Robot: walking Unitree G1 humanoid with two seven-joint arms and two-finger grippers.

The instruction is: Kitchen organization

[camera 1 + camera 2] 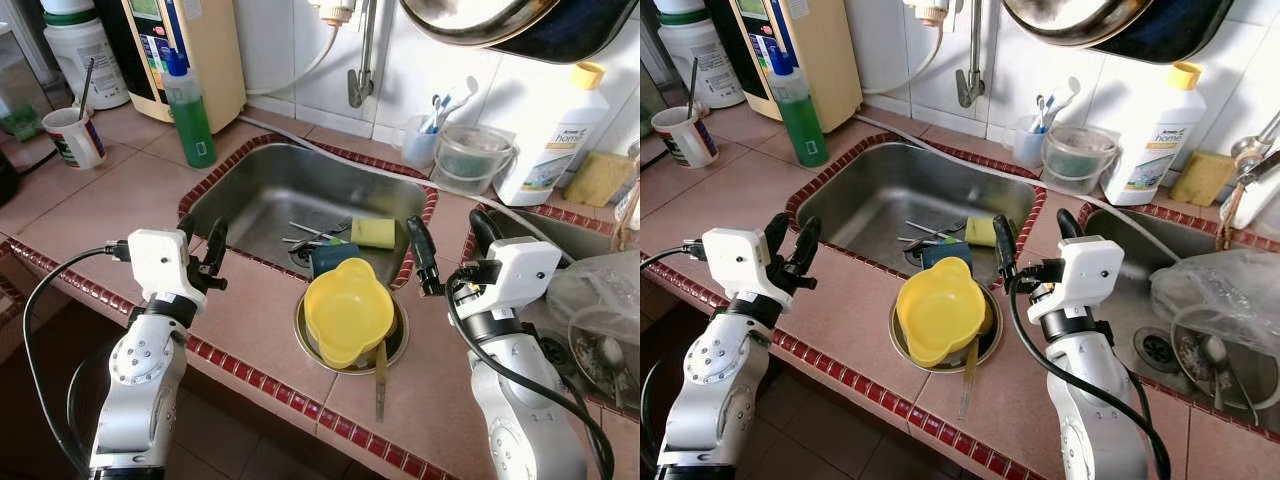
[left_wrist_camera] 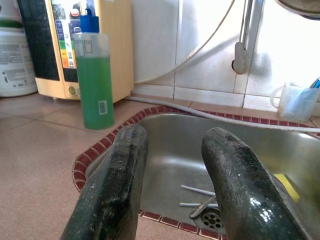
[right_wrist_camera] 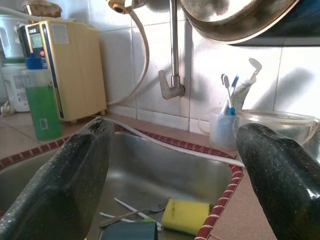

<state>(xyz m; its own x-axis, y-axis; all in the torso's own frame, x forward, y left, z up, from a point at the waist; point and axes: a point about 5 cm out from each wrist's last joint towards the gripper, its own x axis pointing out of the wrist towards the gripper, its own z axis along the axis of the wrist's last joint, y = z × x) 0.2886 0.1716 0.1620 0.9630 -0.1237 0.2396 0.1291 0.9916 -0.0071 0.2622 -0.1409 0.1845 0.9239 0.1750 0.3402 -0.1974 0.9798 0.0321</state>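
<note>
Both silver arms rose from the lower edge of the head views. On the robot's left, the left gripper (image 1: 201, 248) hovered over the tiled counter (image 1: 110, 205) at the near-left rim of the sink (image 1: 265, 185), its two black fingers (image 2: 112, 185) set a narrow gap apart and holding nothing. On the right, the right gripper (image 1: 452, 245) stood above the counter strip between the sink and a second basin (image 1: 1110, 235), its fingers spread wide and likewise empty.

Between the two grippers, on the counter just in front of the sink, a yellow plastic bowl (image 1: 347, 310) sat tilted inside a round metal dish (image 1: 303, 335). A long thin utensil (image 1: 381, 380) leaned out of that dish toward the counter's front edge.

Inside the sink lay a yellow sponge (image 1: 373, 232), a dark blue cup (image 1: 332, 258) near the drain, and several pieces of cutlery (image 1: 312, 235), a fork among them.

At the back left stood a green dish-soap bottle (image 1: 189, 105) in front of a cream-coloured appliance (image 1: 205, 50), with a mug (image 1: 73, 135) holding a utensil farther left. Behind the sink, a tap (image 3: 172, 75) hung from the tiled wall, beside a small cup of toothbrushes (image 1: 425, 135), a clear plastic container (image 1: 472, 158) and a white detergent bottle (image 1: 552, 135). A clear plastic bag (image 1: 600, 290) lay at the far right.
</note>
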